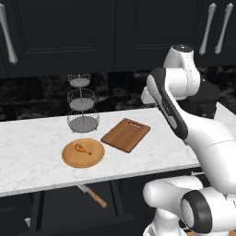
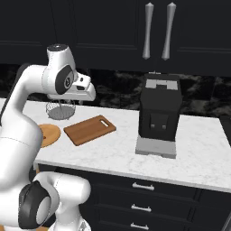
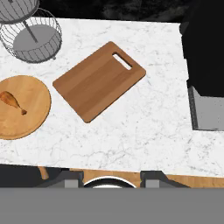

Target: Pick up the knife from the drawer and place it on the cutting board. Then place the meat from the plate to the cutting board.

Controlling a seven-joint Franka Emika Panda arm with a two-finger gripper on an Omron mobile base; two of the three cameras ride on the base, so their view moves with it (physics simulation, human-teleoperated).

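Observation:
The knife [image 1: 92, 195] lies in the open drawer [image 1: 64, 209] under the counter, steel blade toward the counter and wooden handle toward me. On the marble counter the rectangular cutting board [image 1: 125, 134] [image 3: 99, 80] [image 2: 90, 129] is bare. To its left, the round wooden plate [image 1: 83, 153] [image 3: 22, 107] carries the small drumstick of meat [image 1: 82, 148] [image 3: 12, 102]. My gripper [image 3: 111, 178] hangs high above the counter, over its front edge and right of the board. It is open, fingertips wide apart, with nothing between them.
A tiered wire basket stand [image 1: 83, 103] [image 3: 33, 37] rises behind the plate. A black coffee machine [image 2: 159, 113] [image 3: 205, 65] stands on the counter right of the board. Dark wall cabinets with silver handles [image 2: 168, 31] hang above.

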